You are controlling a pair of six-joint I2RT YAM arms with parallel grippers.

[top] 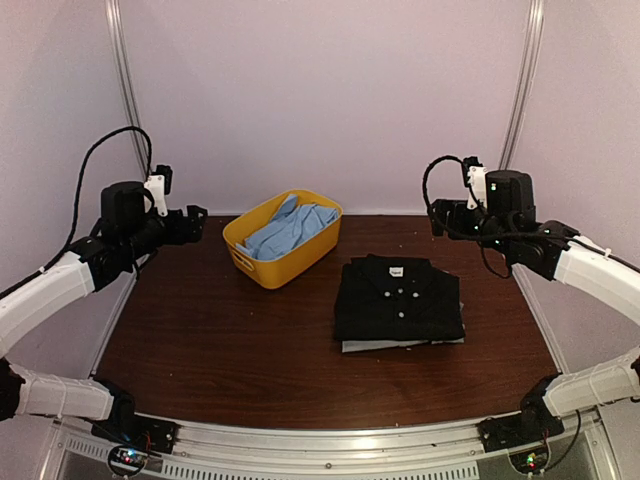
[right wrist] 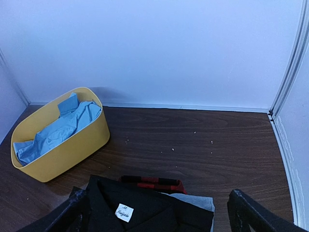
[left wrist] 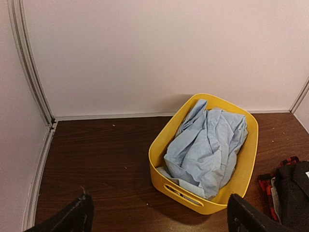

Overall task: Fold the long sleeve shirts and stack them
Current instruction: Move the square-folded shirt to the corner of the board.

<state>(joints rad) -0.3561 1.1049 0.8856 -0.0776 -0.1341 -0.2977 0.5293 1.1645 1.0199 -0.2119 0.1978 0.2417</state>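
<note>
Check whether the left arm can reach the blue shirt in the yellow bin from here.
Probably yes. The light blue shirt lies loose in the open-topped yellow bin, just ahead of the left arm, whose jaws stand open and empty; nothing lies between them.

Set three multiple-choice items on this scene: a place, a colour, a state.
1. Where does the light blue shirt lie? A on the bare table; B in the yellow bin; C in a claw.
2. What colour is the shirt topping the stack? A black; B grey; C white.
3. How is the left claw? A shut on cloth; B open, empty; C out of view.
Key: B, it lies crumpled inside the bin; A, the black shirt tops it; B, its jaws stand wide apart, nothing between.
</note>
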